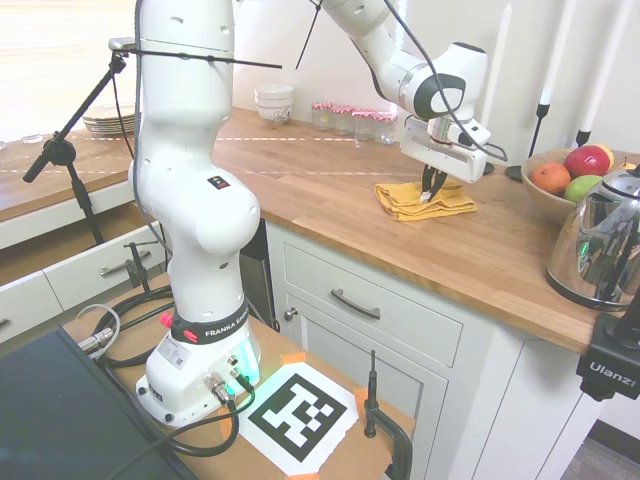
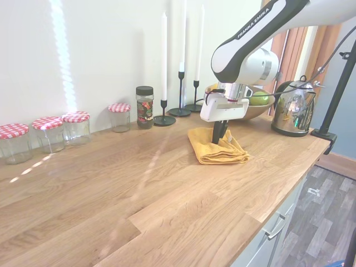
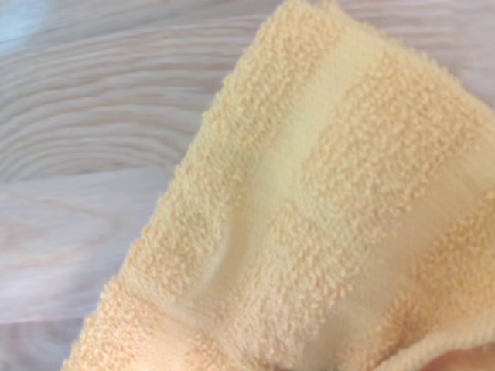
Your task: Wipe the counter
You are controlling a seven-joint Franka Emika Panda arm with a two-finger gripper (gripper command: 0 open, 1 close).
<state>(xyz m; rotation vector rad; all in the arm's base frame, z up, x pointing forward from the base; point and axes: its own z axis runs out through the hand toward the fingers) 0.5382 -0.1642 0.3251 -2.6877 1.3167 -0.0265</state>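
Observation:
The counter [image 1: 320, 185] [image 2: 139, 189] is a long warm-brown wooden top over white cabinets. On it lies a folded yellow terry cloth [image 1: 405, 205] [image 2: 214, 151], which fills most of the wrist view [image 3: 325, 201] with wood grain beside it. My gripper [image 1: 430, 192] [image 2: 217, 139] points straight down onto the cloth's middle. Its dark fingers are close together and the fabric is bunched up around them, so it is shut on the cloth.
A fruit bowl [image 1: 560, 185] and a steel kettle [image 1: 605, 245] [image 2: 292, 114] stand just beyond the cloth. Black candlesticks [image 2: 181, 105], a spice jar [image 2: 144, 107] and red-checked jars [image 2: 50, 133] [image 1: 350, 120] line the wall. Stacked white bowls [image 1: 275, 103] sit at the far corner.

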